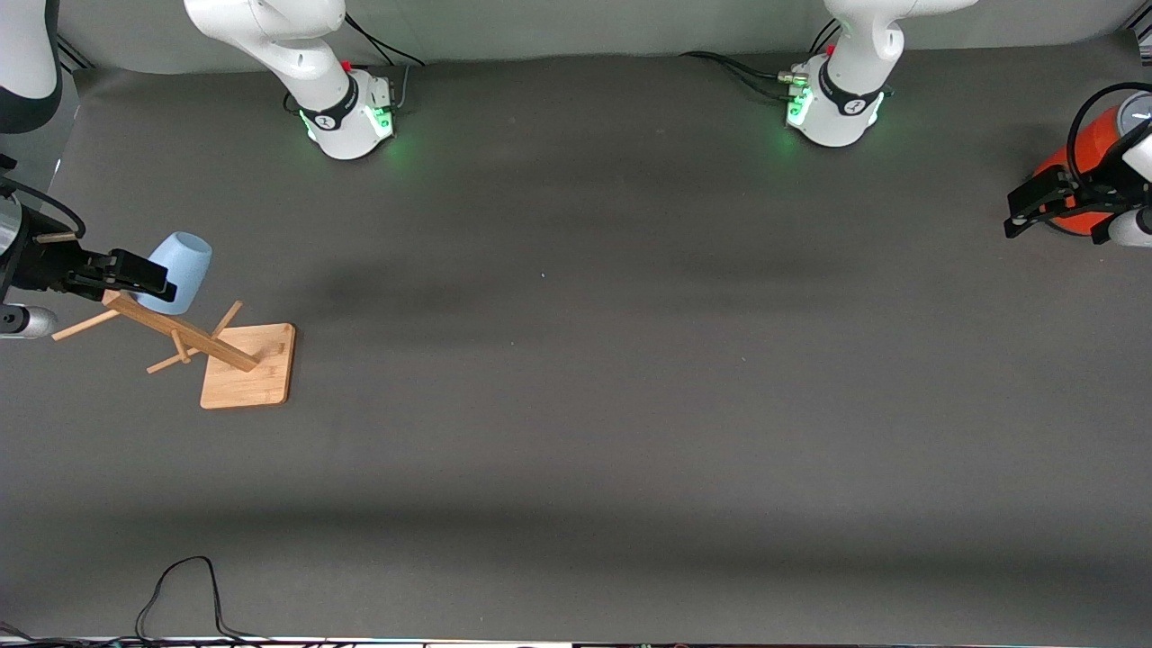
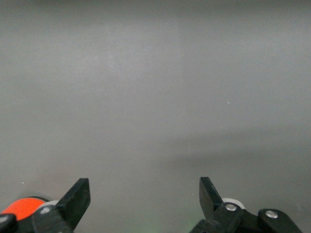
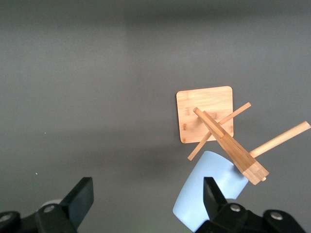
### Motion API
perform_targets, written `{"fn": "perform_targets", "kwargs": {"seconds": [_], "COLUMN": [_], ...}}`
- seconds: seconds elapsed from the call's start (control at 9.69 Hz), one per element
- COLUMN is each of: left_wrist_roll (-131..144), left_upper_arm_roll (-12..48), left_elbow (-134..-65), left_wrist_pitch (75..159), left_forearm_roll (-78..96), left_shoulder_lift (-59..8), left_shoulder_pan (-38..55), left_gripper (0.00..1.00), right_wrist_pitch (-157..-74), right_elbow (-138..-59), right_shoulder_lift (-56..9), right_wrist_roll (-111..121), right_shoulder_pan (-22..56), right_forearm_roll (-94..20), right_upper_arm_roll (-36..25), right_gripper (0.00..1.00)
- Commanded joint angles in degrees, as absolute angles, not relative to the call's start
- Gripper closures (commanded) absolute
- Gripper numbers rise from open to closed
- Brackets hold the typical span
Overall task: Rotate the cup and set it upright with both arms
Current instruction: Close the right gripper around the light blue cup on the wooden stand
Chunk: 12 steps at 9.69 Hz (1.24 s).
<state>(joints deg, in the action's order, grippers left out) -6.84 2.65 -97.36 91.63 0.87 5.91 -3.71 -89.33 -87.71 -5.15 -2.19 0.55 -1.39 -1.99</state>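
The pale-blue cup [image 1: 183, 267] is up by the top of a wooden peg rack [image 1: 180, 335], tilted. How it rests on the rack is hidden. My right gripper [image 1: 148, 279] is in the air beside the cup and over the rack's top, fingers open and holding nothing. In the right wrist view the cup [image 3: 206, 194] shows beneath one finger [image 3: 214, 196], partly in the gap between the two, and the right gripper [image 3: 147, 194] is empty. My left gripper [image 1: 1035, 205] is open and empty over the left arm's end of the table, and it shows open in the left wrist view [image 2: 144, 194].
The rack's square wooden base [image 1: 249, 367] stands on the dark table mat [image 1: 576, 360] toward the right arm's end. A large orange cylinder [image 1: 1084, 153] with a grey top stands under the left gripper. A black cable [image 1: 180, 594] lies at the table edge nearest the front camera.
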Motion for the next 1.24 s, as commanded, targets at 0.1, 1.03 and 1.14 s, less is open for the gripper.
{"fn": "perform_targets", "kwargs": {"seconds": [0.1, 1.03, 1.14], "left_wrist_roll": [-6.2, -6.4, -6.4], "left_upper_arm_roll": [2.9, 3.3, 3.3], "left_elbow": [-95.7, -93.0, -93.0], "left_wrist_pitch": [89.6, 87.1, 87.1], "left_forearm_roll": [0.2, 0.9, 0.9], "left_shoulder_lift": [5.3, 5.3, 5.3], "left_shoulder_pan": [-4.0, -3.4, -3.3], "left_gripper": [0.00, 0.00, 0.00], "right_wrist_pitch": [-89.3, -89.1, -88.5], "right_elbow": [-87.7, -88.3, -89.6], "right_shoulder_lift": [-5.0, -4.9, -3.8], "right_wrist_roll": [-3.3, -3.0, -3.2], "right_shoulder_pan": [0.6, 0.8, 0.8], "right_forearm_roll": [-2.3, 0.1, 1.5], "right_upper_arm_roll": [-2.3, -2.4, -2.3], "right_gripper": [0.00, 0.00, 0.00]}}
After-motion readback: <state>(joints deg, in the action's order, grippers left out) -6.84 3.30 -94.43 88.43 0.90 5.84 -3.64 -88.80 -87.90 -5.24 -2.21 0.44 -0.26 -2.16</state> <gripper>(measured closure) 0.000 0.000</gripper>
